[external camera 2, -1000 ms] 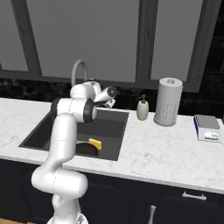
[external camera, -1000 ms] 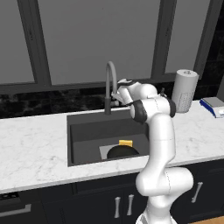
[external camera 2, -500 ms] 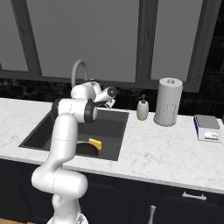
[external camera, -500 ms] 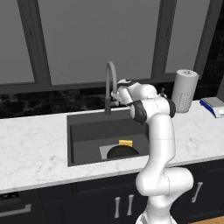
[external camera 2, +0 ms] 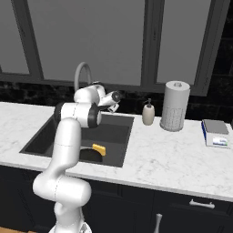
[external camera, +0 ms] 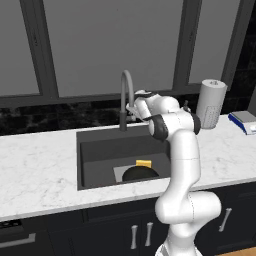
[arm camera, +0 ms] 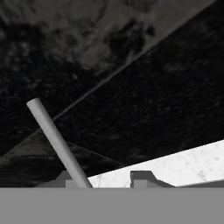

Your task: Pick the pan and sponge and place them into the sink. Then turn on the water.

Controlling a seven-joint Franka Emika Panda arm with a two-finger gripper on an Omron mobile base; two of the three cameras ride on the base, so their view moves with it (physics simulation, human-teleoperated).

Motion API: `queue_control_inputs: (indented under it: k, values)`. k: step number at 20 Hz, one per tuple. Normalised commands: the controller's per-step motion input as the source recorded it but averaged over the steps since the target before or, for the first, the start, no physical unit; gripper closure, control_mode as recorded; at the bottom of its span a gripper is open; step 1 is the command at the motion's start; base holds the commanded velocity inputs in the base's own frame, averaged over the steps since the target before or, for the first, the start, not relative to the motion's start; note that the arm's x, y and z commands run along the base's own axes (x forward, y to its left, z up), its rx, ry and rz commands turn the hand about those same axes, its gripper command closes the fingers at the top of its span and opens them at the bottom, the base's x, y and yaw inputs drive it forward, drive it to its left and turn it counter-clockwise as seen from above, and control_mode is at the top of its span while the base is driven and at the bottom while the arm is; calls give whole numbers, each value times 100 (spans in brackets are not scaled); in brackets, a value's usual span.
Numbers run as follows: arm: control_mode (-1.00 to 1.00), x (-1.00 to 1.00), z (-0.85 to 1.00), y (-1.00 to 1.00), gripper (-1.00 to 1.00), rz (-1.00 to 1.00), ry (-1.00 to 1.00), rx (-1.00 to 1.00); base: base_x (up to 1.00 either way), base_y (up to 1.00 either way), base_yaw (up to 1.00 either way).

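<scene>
The small black pan (external camera: 140, 174) lies at the bottom of the dark grey sink (external camera: 100, 150), with the yellow sponge (external camera: 143, 163) touching its far rim. From the right base view the pan (external camera 2: 91, 154) is partly behind my arm and the sponge (external camera 2: 98, 149) sits beside it. My gripper (external camera: 131, 109) is up at the back of the basin, close to the arched grey faucet (external camera: 124, 85). In the hand view a thin grey faucet lever (arm camera: 57, 140) slants up just over my left fingertip; the gripper (arm camera: 104, 179) is open, holding nothing. The water is not running.
A paper towel roll (external camera 2: 174, 105) and a soap bottle (external camera 2: 147, 113) stand on the white marble counter (external camera 2: 173, 159) right of the sink. A blue-and-white flat object (external camera 2: 215, 132) lies farther right. A black backsplash (arm camera: 144, 100) rises right behind the faucet.
</scene>
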Motion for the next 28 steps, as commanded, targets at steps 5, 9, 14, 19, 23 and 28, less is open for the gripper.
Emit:
queue_control_inputs:
  k: [5, 9, 14, 19, 23, 28]
  values:
    - [-100, 0, -24, 0, 100, -12, -1, 23, 0, 0, 0]
    - [-100, 0, -21, 0, 100, -19, 0, 21, 0, 0, 0]
    - [-100, 0, -28, -12, 100, -12, 0, 23, 0, 0, 0]
    - [-100, 0, -33, -22, 100, -9, 0, 25, 0, 0, 0]
    - [-100, 0, -34, -11, 100, -6, 3, 22, 0, 0, 0]
    - [-100, 1, -31, -2, 100, -2, 1, 16, 0, 0, 0]
